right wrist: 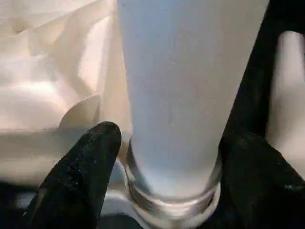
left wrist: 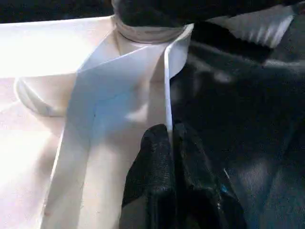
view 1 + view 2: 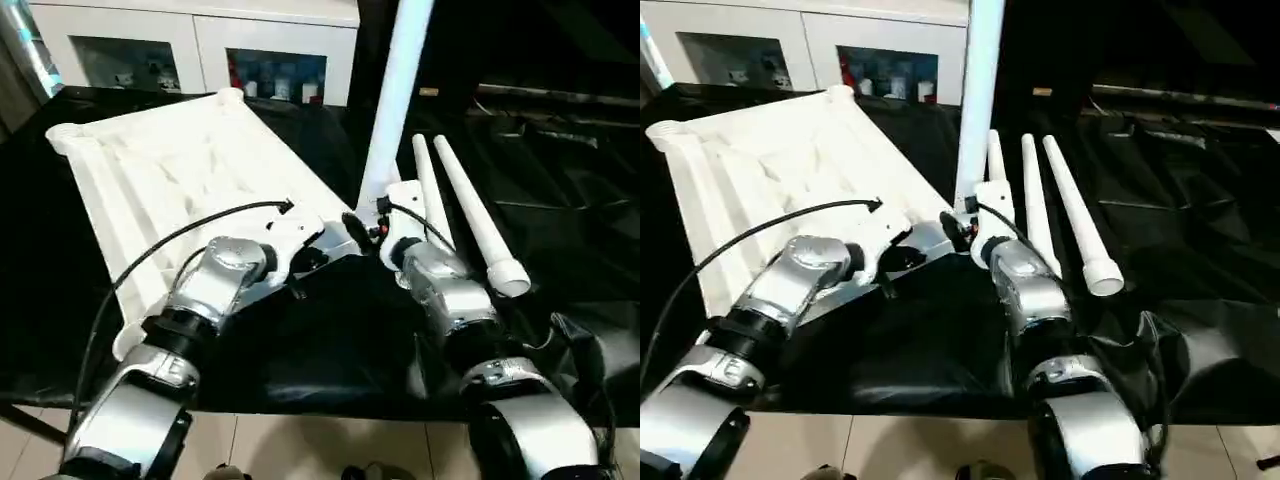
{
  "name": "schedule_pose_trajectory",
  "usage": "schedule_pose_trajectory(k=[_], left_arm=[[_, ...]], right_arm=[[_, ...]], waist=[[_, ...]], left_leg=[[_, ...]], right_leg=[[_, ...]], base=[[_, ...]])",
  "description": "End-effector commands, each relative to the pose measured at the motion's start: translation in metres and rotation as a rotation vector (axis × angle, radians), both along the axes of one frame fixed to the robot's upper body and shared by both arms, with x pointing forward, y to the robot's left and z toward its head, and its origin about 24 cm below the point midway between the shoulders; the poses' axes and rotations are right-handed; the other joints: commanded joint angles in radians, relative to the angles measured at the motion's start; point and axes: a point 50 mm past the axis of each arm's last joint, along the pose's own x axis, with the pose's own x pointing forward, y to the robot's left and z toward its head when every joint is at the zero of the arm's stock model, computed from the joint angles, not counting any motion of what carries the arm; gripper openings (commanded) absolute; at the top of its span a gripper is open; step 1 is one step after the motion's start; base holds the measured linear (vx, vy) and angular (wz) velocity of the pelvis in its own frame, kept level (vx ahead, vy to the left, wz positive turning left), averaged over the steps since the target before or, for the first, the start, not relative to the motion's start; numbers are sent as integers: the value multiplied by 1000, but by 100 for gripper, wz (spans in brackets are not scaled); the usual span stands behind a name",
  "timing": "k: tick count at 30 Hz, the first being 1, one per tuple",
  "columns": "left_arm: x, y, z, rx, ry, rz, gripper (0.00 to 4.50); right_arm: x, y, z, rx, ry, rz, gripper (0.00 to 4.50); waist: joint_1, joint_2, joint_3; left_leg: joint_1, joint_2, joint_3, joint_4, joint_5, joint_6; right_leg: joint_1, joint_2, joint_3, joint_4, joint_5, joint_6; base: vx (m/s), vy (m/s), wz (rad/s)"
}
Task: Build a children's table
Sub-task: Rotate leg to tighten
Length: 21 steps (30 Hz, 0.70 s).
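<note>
We see the tabletop [image 3: 190, 160] lying ribs-up on the black-covered table [image 3: 330, 340]. Our left end effector [image 2: 169, 136] pinches its rim by the near corner, where one leg [image 3: 395, 100] stands upright between our right end effector's [image 1: 167, 148] spread fingers.

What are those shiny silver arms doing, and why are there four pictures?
They belong to a robot building a little white table. Two pictures come from cameras in its head, and two from cameras on its wrists. The table top lies upside down on a black cloth. One leg stands up in a corner hole. Spare legs lie beside it. The left hand pinches the top's thin edge. The right hand has a finger on each side of the standing leg.
</note>
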Motion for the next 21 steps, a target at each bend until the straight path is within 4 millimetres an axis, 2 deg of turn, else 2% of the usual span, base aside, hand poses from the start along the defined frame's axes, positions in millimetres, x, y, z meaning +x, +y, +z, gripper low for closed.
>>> schedule_pose_trajectory(k=[1, 2, 4, 5, 9, 11, 12, 13, 15, 16, 20, 21], left_arm=[[-3, -4, 6, -43, -34, -61, 0], [-4, 0, 6, -42, -29, -68, 0], [-6, 10, 6, -33, -23, -98, 0], [-7, 12, 7, -34, -22, -111, 0], [-15, 16, 10, -53, -9, -207, 0], [-20, 18, 12, -70, -4, -272, 0], [-24, 19, 13, -79, 5, -314, 0], [-25, 19, 14, -77, 8, -320, 0], [-24, 20, 14, -69, 3, -322, 0], [-24, 20, 14, -67, 1, -322, 0], [-24, 20, 14, -68, 0, -322, 0], [-24, 20, 14, -69, 0, -323, 0]], right_arm=[[-11, 12, -5, -34, 25, 182, 345], [-13, 7, -4, -51, 19, 223, 345], [-20, -4, -3, -119, 6, 346, 345], [-22, -7, -3, -132, 6, 367, 345], [-27, -18, 0, -171, 9, 443, 345], [-28, -23, 2, -183, 11, 464, 345], [-28, -26, 3, -192, 13, 467, 345], [-27, -27, 4, -196, 13, 470, 345], [-27, -28, 5, -199, 14, 472, 345], [-27, -28, 5, -196, 15, 475, 345], [-28, -25, 6, -181, 18, 493, 345], [-28, -25, 6, -177, 19, 498, 320]], waist=[[11, 6, -65], [11, 6, -66], [16, 6, -65], [16, 6, -65], [19, 5, -62], [16, 7, -62], [16, 11, -61], [17, 11, -63], [21, 11, -68], [24, 12, -68], [29, 9, -66], [30, 11, -65]], left_leg=[[-4, 21, -4, -64, -181, 48], [-7, 20, -3, -64, -170, 53], [-2, 22, -2, -63, -162, 59], [-5, 23, -2, -63, -160, 62], [0, 23, -3, -65, -179, 52], [-4, 25, -3, -66, -182, 53], [0, 25, -3, -66, -182, 54], [1, 26, -2, -65, -180, 53], [0, 25, 1, -61, -130, 63], [0, 26, 1, -61, -122, 66], [-2, 24, 3, -61, -124, 64], [-1, 24, 2, -61, -125, 63]], right_leg=[[58, -79, 53, -81, -237, -172], [59, -79, 53, -78, -232, -178], [58, -77, 52, -80, -223, -177], [59, -79, 53, -76, -218, -183], [57, -78, 52, -82, -265, -179], [57, -79, 53, -80, -262, -181], [53, -79, 54, -81, -257, -188], [53, -79, 55, -79, -247, -194], [55, -75, 56, -65, -140, -221], [55, -75, 56, -63, -122, -226], [58, -76, 55, -62, -114, -228], [58, -77, 55, -62, -120, -226]], base=[[0, 0, 0], [0, 0, 0], [0, 0, 0], [0, 0, 0], [0, 0, 0], [0, 0, 0], [0, 0, 0], [0, 0, 0], [0, 0, 0], [0, 0, 0], [0, 0, 0], [0, 0, 0]])
